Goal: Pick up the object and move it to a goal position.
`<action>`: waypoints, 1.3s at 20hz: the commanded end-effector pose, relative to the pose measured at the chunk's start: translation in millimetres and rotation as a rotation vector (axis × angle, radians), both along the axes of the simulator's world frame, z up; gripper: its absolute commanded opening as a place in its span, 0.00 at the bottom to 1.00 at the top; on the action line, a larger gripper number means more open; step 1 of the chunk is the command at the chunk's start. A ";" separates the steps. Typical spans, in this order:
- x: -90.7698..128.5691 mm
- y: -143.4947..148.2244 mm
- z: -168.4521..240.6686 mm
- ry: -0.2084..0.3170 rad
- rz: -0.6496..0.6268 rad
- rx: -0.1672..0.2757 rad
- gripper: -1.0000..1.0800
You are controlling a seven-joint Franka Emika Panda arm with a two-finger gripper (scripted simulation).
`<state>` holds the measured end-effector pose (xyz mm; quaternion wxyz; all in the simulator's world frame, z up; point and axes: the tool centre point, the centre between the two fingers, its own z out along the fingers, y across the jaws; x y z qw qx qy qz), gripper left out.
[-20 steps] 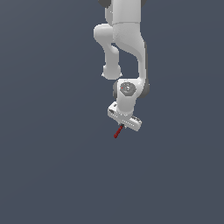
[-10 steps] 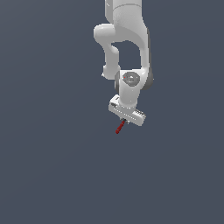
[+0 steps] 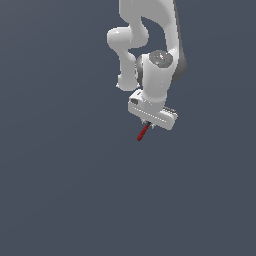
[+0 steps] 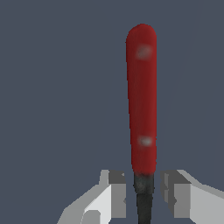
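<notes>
Though exterior view hides grip, wrist view shows fingers flanking stick black end; contact unclear.

A glossy red stick with a short black end, flanked by white-and-grey gripper fingers, below the white Panda arm, against a uniform slate-blue backdrop.

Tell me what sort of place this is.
Probably a bare simulated test scene, not a real room: a flat, featureless grey-blue surface, a smooth white robot arm, and its white gripper around a thin red stick with a black end.
</notes>
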<state>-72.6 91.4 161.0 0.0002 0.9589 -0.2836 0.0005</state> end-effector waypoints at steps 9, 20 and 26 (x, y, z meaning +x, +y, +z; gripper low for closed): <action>-3.9 20.0 112.1 0.000 0.002 -0.001 0.00; -3.4 33.9 183.5 0.000 0.004 0.000 0.00; -2.8 36.5 195.7 0.001 0.004 0.000 0.00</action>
